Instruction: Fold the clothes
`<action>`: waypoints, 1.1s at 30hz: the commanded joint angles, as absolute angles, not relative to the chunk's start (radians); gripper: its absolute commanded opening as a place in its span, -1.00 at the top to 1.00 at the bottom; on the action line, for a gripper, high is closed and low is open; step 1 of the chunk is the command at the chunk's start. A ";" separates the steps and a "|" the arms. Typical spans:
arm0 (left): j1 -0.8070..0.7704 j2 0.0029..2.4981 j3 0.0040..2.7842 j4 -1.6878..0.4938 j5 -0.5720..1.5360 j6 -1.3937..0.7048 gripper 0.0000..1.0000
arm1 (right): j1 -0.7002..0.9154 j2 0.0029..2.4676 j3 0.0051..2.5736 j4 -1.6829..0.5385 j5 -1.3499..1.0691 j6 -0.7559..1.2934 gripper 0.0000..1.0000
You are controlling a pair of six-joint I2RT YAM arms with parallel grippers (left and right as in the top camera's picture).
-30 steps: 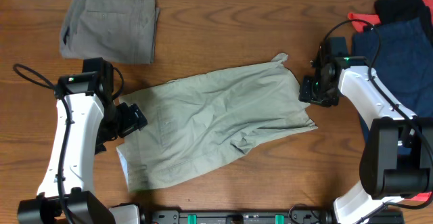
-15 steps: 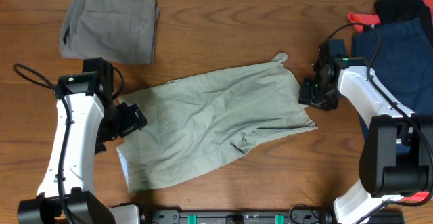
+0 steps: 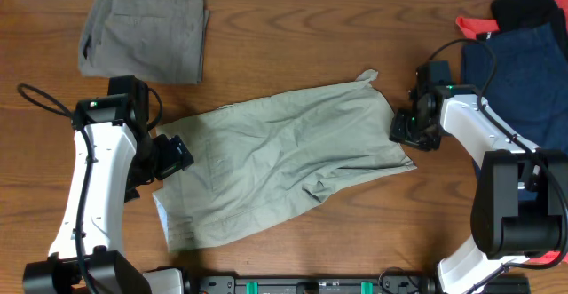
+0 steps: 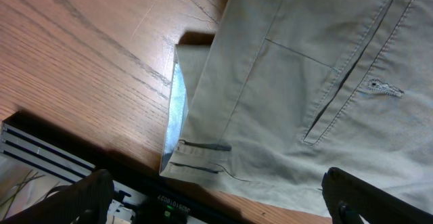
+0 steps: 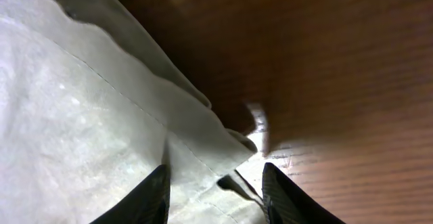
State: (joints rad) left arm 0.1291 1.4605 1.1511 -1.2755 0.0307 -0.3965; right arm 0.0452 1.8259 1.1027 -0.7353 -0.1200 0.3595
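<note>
A wood-grain table (image 3: 293, 54) carries everything. Khaki shorts (image 3: 284, 165) of smooth cotton are spread flat and slantwise at its middle, with the waistband toward the front left and the legs toward the right edge. Navy shorts (image 3: 524, 72) are heaped at the right edge under black cloth (image 3: 528, 10) and red cloth (image 3: 475, 25). Grey shorts (image 3: 142, 32) are folded into a rough square at the back left corner.

The left gripper (image 3: 170, 156) is held above the waistband with its fingers spread wide. The right gripper (image 5: 215, 173) is set at the leg hem with its fingers parted and the hem edge lying loose between them.

A welt pocket (image 4: 352, 82) with a stitched buttonhole, a pale blue lining (image 4: 177, 109) and a belt loop (image 4: 203, 145) are seen. Print on the black rail (image 4: 40, 146) is too small to be read.
</note>
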 commanded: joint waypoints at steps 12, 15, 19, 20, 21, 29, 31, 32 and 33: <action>0.134 1.457 1.150 -1.277 0.038 -0.406 -0.97 | 0.083 1.835 1.095 -0.702 -0.120 0.381 0.20; 0.134 1.457 1.150 -1.277 0.038 -0.406 -0.98 | 0.085 1.835 1.095 -0.706 -0.112 0.382 0.20; 0.134 1.457 1.150 -1.277 0.038 -0.406 -0.98 | 0.086 1.835 1.095 -0.712 -0.048 0.409 0.16; 0.134 1.457 1.150 -1.277 0.038 -0.406 -0.98 | 0.085 1.835 1.095 -0.713 -0.045 0.410 0.14; 0.134 1.457 1.150 -1.277 0.038 -0.406 -0.98 | 0.084 1.835 1.095 -0.714 -0.046 0.411 0.13; 0.134 1.457 1.150 -1.274 0.038 -0.406 -0.98 | 0.090 1.835 1.076 -0.702 -0.054 0.426 0.13; 0.134 1.457 1.150 -1.274 0.038 -0.406 -0.99 | 0.094 1.835 1.062 -0.685 -0.054 0.427 0.13; 0.134 1.457 1.150 -1.274 0.038 -0.406 -0.98 | 0.094 1.835 1.057 -0.681 -0.057 0.432 0.13; 0.134 1.457 1.150 -1.274 0.038 -0.406 -0.98 | 0.094 1.835 1.052 -0.676 -0.057 0.434 0.13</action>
